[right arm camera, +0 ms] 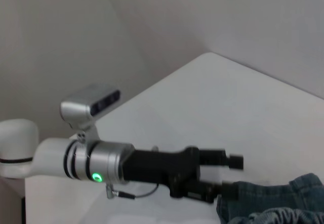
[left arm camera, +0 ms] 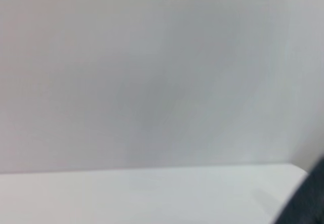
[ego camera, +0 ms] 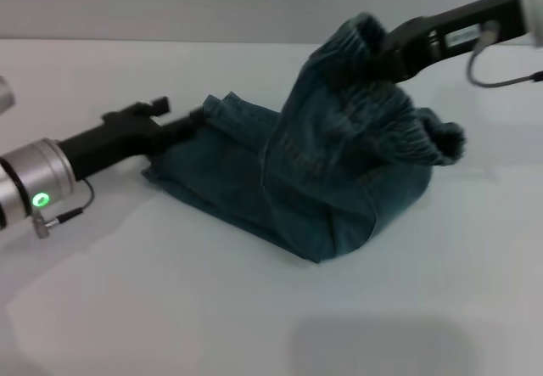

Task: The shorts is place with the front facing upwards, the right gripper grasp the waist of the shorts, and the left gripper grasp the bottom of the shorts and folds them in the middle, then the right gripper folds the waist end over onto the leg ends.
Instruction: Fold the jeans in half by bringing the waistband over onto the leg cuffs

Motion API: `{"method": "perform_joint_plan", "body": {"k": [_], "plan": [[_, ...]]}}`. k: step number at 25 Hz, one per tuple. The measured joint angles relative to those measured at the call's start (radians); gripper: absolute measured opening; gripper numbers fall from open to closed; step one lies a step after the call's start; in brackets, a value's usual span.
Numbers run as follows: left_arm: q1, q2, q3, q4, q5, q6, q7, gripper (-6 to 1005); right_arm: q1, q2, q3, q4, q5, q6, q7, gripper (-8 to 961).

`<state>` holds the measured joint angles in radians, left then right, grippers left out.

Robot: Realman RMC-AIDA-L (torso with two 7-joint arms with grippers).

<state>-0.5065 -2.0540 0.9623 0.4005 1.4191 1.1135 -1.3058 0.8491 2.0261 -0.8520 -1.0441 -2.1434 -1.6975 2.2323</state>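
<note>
R claw (ego camera: 392,53) lifts waist (ego camera: 399,126), shorts (ego camera: 288,181) below

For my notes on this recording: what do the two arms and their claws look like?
The left claw is black and slim-fingered, on a silver-white cylindrical wrist with a round green light and a thin grey cable; the right wrist view shows a silver camera housing mounted above that wrist. The right claw is black with a small white printed label and a looping grey cable.

A white table (ego camera: 254,325) — only the shorts (ego camera: 297,189) lie on it, heaped and partly lifted.
</note>
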Motion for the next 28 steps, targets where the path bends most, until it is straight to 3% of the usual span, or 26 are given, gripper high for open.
{"method": "perform_joint_plan", "body": {"k": [9, 15, 23, 28], "plan": [[0.014, 0.001, -0.03, 0.009, 0.004, -0.038, 0.007, 808, 0.026, 0.039, -0.136, 0.115, 0.008, 0.218, -0.063, 49], [0.012, -0.001, -0.029, 0.001, 0.004, -0.057, 0.021, 808, 0.098, 0.046, -0.182, 0.247, 0.01, 0.298, -0.115, 48], [0.007, -0.005, -0.032, -0.023, 0.0, -0.078, 0.052, 808, 0.125, 0.051, -0.241, 0.301, 0.035, 0.404, -0.176, 204], [0.006, -0.006, -0.034, -0.025, -0.002, -0.086, 0.064, 808, 0.112, 0.052, -0.268, 0.309, 0.11, 0.461, -0.261, 443]]}}
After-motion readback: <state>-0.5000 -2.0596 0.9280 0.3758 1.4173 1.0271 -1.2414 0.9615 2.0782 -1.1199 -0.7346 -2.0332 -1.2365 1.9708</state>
